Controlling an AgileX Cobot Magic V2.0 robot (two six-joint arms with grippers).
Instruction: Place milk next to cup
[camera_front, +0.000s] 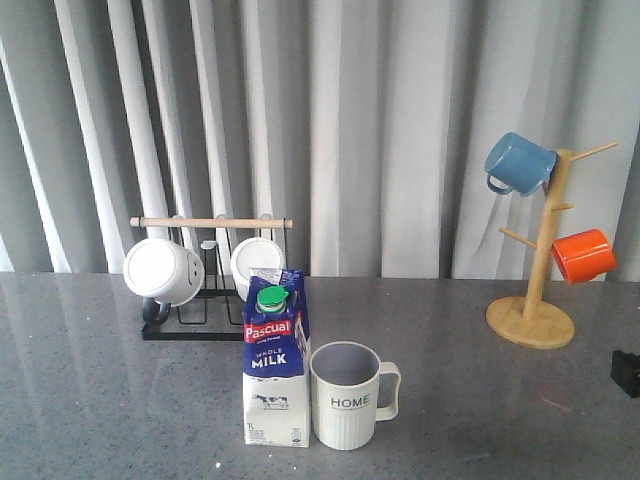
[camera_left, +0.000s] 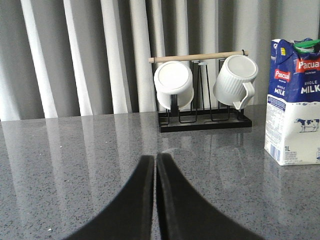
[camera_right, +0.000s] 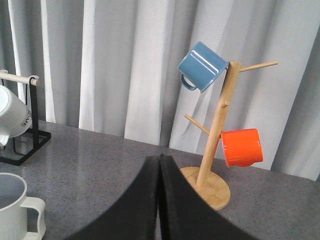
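The milk (camera_front: 275, 358) is stood upright on the table (camera_front: 120, 400), just beside the cup (camera_front: 346, 396) (on its left). Both claws, left gripper (camera_left: 155, 200) and right gripper (camera_right: 159, 200), are clenched, holding nothing.

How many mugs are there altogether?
5. Two white mugs hang on the black rack. A blue mug and an orange mug hang on the wooden tree. The HOME cup stands beside the milk.
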